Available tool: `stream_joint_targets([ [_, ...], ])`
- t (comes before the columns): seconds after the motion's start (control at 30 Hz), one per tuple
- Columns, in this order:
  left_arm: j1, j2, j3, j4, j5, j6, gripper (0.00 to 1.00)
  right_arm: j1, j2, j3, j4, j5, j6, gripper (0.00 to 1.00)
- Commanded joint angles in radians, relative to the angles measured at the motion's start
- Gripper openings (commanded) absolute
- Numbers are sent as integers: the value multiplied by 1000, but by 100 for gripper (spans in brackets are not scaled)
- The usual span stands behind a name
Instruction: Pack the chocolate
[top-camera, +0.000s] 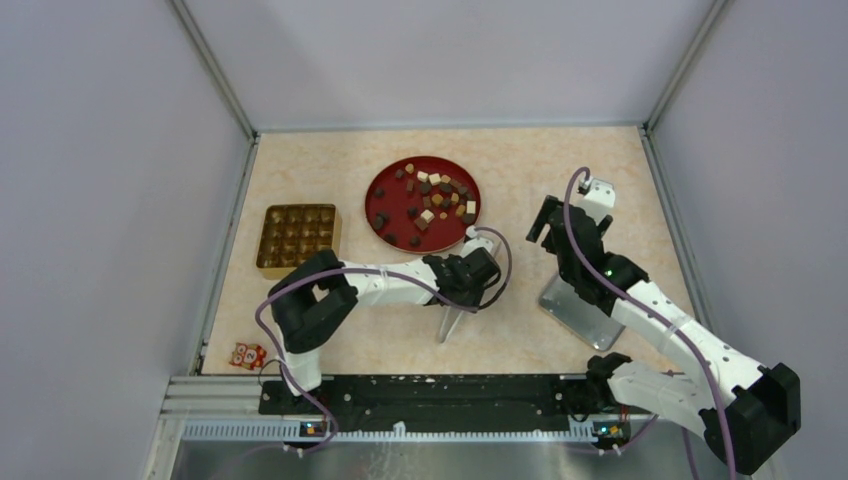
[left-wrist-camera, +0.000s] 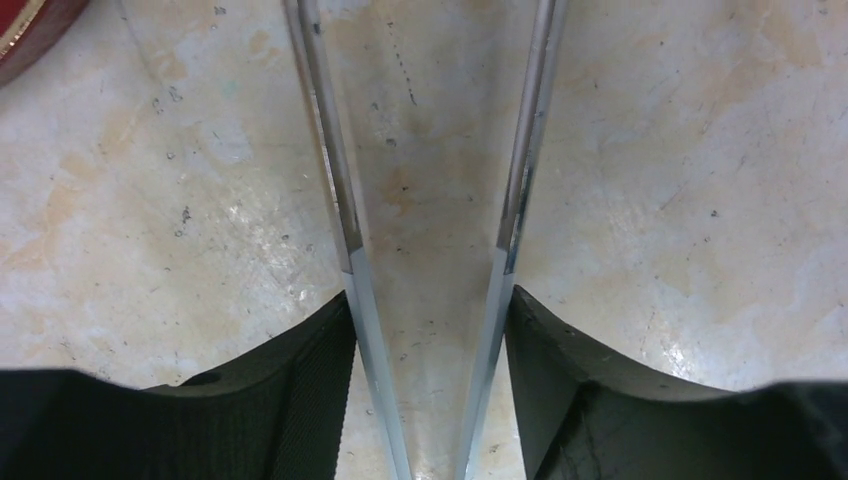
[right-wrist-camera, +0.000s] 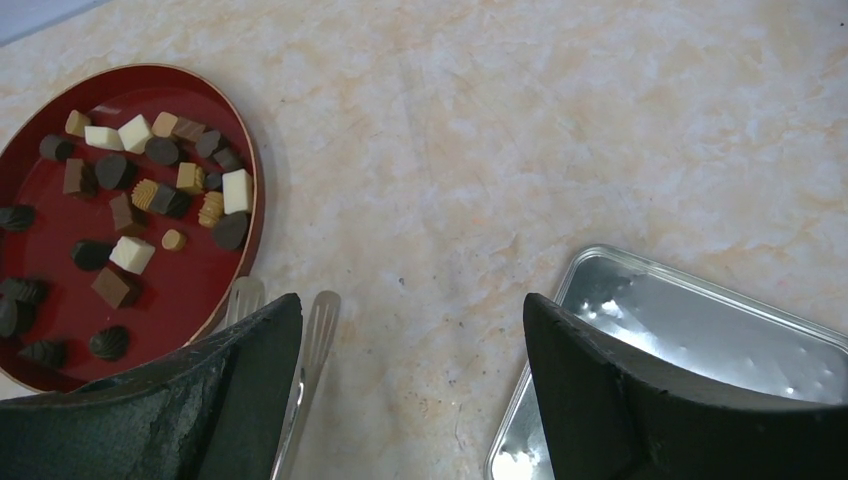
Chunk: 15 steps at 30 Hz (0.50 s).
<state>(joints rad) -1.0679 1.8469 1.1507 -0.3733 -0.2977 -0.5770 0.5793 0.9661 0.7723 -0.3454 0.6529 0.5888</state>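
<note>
Tongs (left-wrist-camera: 345, 230) in left claw (left-wrist-camera: 428, 305) (chocolate (top-camera: 437, 197) nearby)

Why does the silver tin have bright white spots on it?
Right wrist view: the silver tin bounces the light back as white glare, while the chocolate stays sharp. Left wrist view: the tongs glint along their edges. Top view: the tin looks plain grey.

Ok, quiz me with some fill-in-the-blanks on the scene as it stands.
1. The left gripper holds the silver metal ____.
2. The small brown, tan and white chocolate pieces lie on the round ____ tray.
3. The right gripper, open beside the shiny rectangular tin, holds ____.
Missing: tongs; red; nothing.
</note>
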Motion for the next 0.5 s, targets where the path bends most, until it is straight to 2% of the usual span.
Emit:
stream_joint_targets([
  [0.0, -3, 30, 28, -26, -27, -21, 56, -9, -2, 0, 7, -6, 18, 79],
  [0.07, -4, 36, 29, -27, -17, -22, 48, -9, 0, 0, 8, -9, 19, 79],
  [0.27, -3, 15, 29, -43, -2, 10, 1, -9, -14, 2, 1, -4, 20, 79],
  [0.47, 6, -116, 27, -106, -35, 121, 0, -9, -39, 8, -12, 13, 11, 79],
])
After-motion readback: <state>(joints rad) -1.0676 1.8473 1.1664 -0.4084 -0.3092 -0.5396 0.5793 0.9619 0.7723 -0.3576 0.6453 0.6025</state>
